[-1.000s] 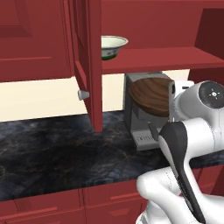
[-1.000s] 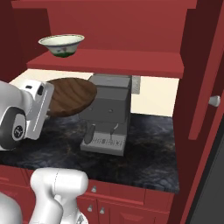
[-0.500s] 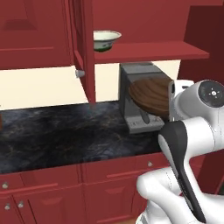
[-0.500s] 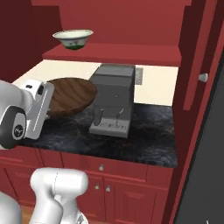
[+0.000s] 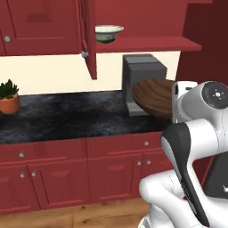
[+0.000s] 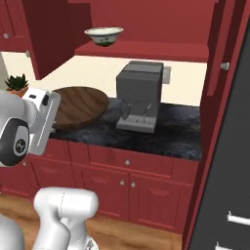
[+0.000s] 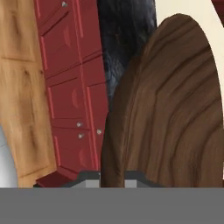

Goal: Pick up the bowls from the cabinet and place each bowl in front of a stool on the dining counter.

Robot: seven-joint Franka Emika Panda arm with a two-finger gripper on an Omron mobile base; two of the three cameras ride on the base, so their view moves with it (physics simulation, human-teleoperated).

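Arm: the white arm is folded, elbow low, wrist raised at counter height, at 4 o'clock in the left base view and 9 o'clock in the right base view.

Claw: clenched on the rim of the wooden bowl; in the hand view its two fingertips sit tight on either side of the rim at 6 o'clock.

Wooden bowl: wide, shallow, dark brown wood-grain. Carried in the air, tilted, in front of the wall counter and clear of its black top. In the left base view it overlaps the lower front of the coffee machine; in the right base view it lies at 9 o'clock of the machine, with a gap between them.

White bowl: cream-white with a green pattern outside, upright on the red shelf of the cabinet, near the shelf's left end. Its inside cannot be seen.

Cabinet door: open, edge-on toward the camera in the left base view, at 12 o'clock, with a grey knob near its lower corner.

Potted plant: on the counter at 9 o'clock in the left base view, well apart from the wooden bowl.

Edges and room: red drawers run below the counter front, and wooden floor lies beneath them. A tall dark red panel bounds the counter at 3 o'clock in the right base view.
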